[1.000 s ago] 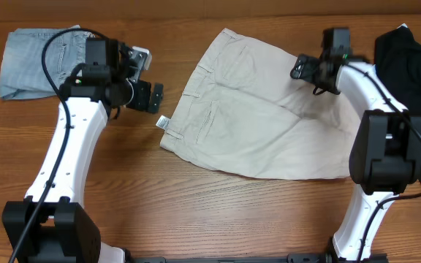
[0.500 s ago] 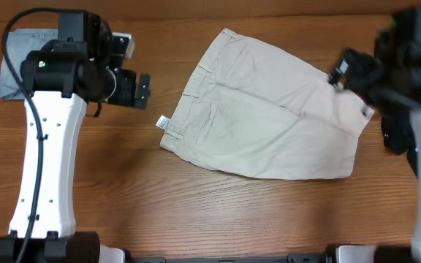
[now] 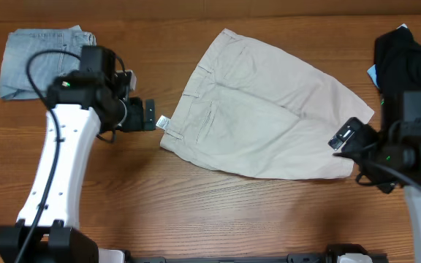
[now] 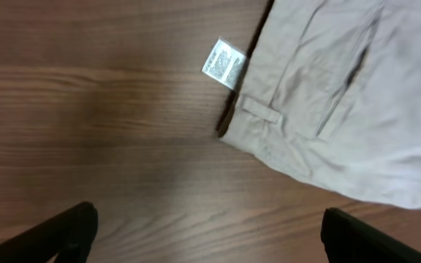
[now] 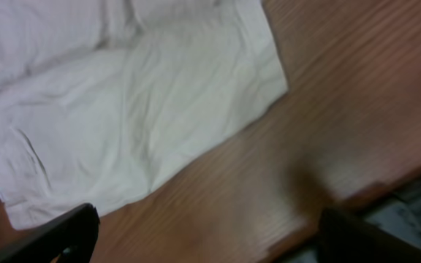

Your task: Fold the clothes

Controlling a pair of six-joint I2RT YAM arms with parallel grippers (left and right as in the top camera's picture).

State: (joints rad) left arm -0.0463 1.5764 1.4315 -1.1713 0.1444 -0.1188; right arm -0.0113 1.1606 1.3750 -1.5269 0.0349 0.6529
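Wooden table (image 3: 196, 212), khaki shorts (image 3: 262, 117) flat; denim garment (image 3: 39, 58) only overhead; left claw (image 4: 207, 219), right claw (image 5: 207, 219) both spread

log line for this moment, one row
shorts: flat on table, unheld | left gripper: open, beside label | right gripper: open, above hem

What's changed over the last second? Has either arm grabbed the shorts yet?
Not yet. The right gripper left the upper right part of the khaki shorts, swung out to the right, and is now by their lower right hem corner. The left gripper shifted closer to the white label at the waistband. Both have open fingers and hold nothing. The shorts, denim garment and black garment lie as before.
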